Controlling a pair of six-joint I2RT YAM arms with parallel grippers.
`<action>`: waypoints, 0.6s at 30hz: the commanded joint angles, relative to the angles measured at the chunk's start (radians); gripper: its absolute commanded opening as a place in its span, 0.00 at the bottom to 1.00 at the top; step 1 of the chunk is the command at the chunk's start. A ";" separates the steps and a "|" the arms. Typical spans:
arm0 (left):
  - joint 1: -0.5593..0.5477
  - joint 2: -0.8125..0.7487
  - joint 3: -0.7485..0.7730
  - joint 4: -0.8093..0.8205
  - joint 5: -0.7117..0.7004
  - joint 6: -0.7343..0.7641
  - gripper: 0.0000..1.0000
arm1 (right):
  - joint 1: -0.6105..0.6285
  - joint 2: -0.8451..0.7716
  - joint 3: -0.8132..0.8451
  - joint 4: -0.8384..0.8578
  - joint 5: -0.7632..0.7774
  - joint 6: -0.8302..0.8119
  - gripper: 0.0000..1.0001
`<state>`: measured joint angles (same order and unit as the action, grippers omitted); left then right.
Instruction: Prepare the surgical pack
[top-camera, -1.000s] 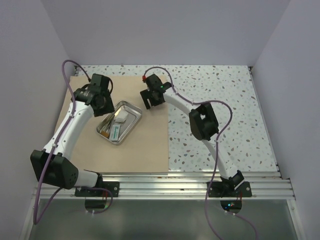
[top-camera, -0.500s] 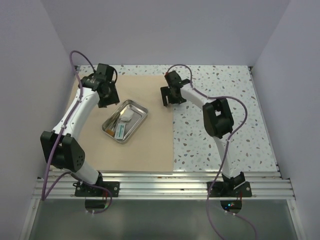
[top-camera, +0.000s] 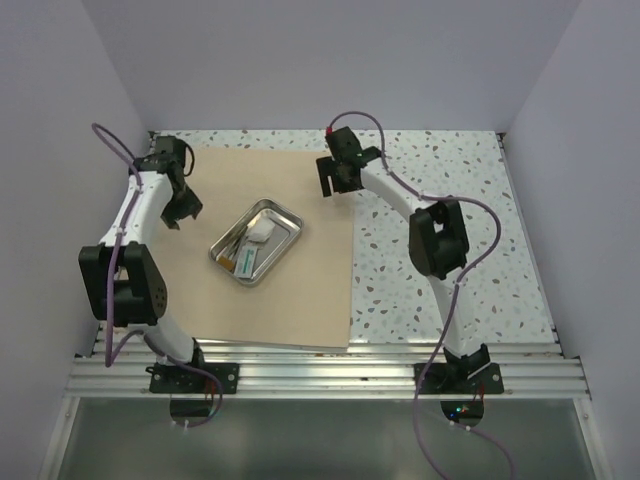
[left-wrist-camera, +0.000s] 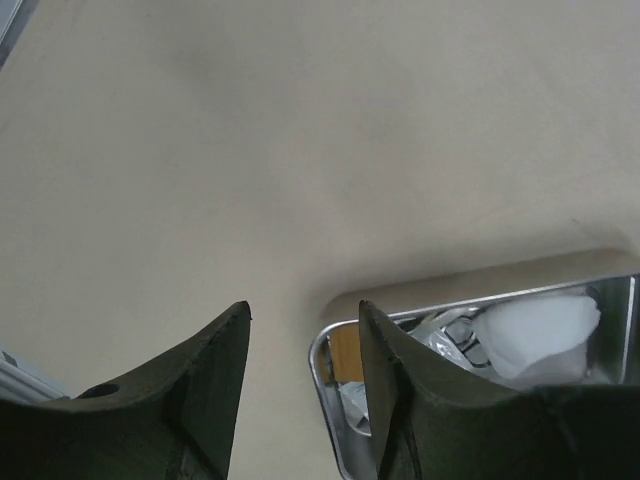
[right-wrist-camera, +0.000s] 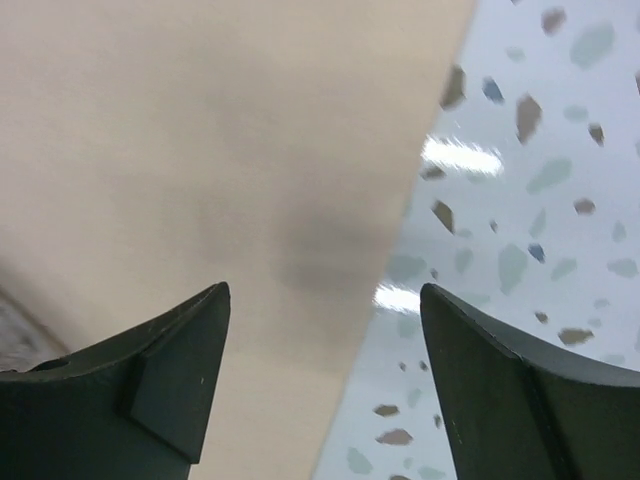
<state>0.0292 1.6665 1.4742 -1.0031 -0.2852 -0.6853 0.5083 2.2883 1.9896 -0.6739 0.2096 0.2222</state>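
Observation:
The tan wrap sheet (top-camera: 300, 300) lies flat on the left half of the table. On it, near its middle, stands the steel tray (top-camera: 287, 212), turned at an angle and holding a white packet (left-wrist-camera: 540, 335) and small instruments. My left gripper (top-camera: 186, 208) hovers open over the sheet just left of the tray. In the left wrist view its fingertips (left-wrist-camera: 303, 305) stand apart with only the sheet (left-wrist-camera: 300, 150) between them, and the tray's corner (left-wrist-camera: 325, 365) shows behind the right finger. My right gripper (top-camera: 334, 184) hangs open over the sheet's far right edge (right-wrist-camera: 200, 150), empty (right-wrist-camera: 325, 288).
Speckled terrazzo tabletop (top-camera: 450, 170) shows bare to the right of the sheet and along the back (right-wrist-camera: 540, 200). Lilac walls close in on the left, back and right. A metal rail (top-camera: 330, 365) with both arm bases runs along the near edge.
My left gripper has swung left, away from the tray, and my right gripper has moved right and back to the sheet's edge. Sheet and tray have shifted slightly right.

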 joint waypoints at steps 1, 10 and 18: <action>0.073 0.036 -0.048 0.047 -0.045 -0.054 0.51 | 0.036 0.077 0.144 0.004 -0.064 -0.017 0.80; 0.094 0.211 -0.081 0.138 -0.013 -0.054 0.53 | 0.082 0.186 0.180 0.007 -0.052 -0.035 0.82; 0.064 0.398 0.020 0.074 0.032 -0.025 0.54 | 0.062 0.189 0.060 -0.045 0.008 -0.008 0.84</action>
<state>0.1150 2.0006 1.4300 -0.9230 -0.2771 -0.7181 0.5915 2.4672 2.1300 -0.6319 0.1661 0.2146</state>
